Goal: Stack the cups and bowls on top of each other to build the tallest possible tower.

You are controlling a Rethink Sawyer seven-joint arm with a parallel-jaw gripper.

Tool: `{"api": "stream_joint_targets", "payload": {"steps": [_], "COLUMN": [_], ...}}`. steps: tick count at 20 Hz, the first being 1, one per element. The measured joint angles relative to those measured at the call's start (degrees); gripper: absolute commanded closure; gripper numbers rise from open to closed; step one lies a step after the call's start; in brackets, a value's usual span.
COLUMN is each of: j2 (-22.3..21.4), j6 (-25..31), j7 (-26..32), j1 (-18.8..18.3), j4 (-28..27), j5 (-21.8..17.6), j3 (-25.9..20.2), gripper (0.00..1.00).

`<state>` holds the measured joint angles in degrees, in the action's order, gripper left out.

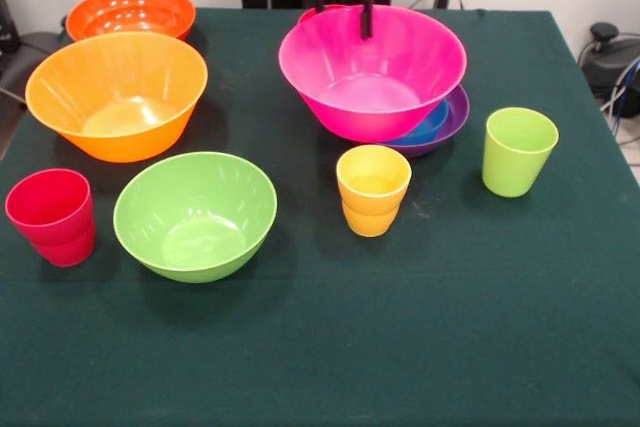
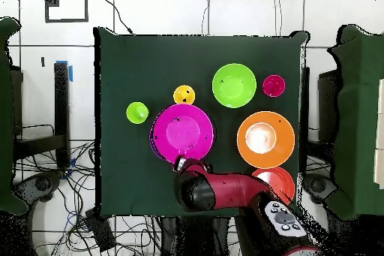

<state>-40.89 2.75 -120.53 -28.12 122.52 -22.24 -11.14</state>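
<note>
The red cup (image 1: 52, 215) is sitting at the left of the green worktop (image 1: 420, 347). Behind it the light orange bowl (image 1: 117, 95) and red-orange bowl (image 1: 130, 11) are standing. The lime green bowl (image 1: 195, 215) is resting near the front. The yellow cup (image 1: 373, 189) is standing just before the tower (image 1: 375, 82), where the pink bowl (image 1: 372, 72) is lying over blue and purple bowls. The end effector (image 1: 345, 13) is gripping the pink bowl's far rim. The lime green cup (image 1: 518, 150) is standing at the right.
</note>
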Motion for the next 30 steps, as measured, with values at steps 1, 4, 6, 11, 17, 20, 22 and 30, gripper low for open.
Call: {"api": "stream_joint_targets", "payload": {"steps": [1,4,6,11,17,20,22,30], "j2": [0.10,0.11,-0.12,-0.59,-1.69,-2.48,-3.55,-3.68], "j6": [0.00,-0.01,-0.01,-0.01,-0.01,-0.01,-0.01,-0.01], "j7": [0.00,0.00,-0.01,-0.01,-0.01,-0.01,-0.01,-0.01], "j1": [0.53,2.16,3.28,4.22,4.28,4.19,3.82,2.82], "j4": [0.00,0.11,0.28,0.73,1.66,2.24,3.02,3.46], "j5": [0.25,1.14,1.82,3.04,4.38,4.67,4.83,4.83], "j3": [0.06,0.08,0.07,0.08,0.07,0.06,0.06,1.15], "gripper": [0.00,0.00,0.00,0.00,0.00,0.00,0.00,0.00]}}
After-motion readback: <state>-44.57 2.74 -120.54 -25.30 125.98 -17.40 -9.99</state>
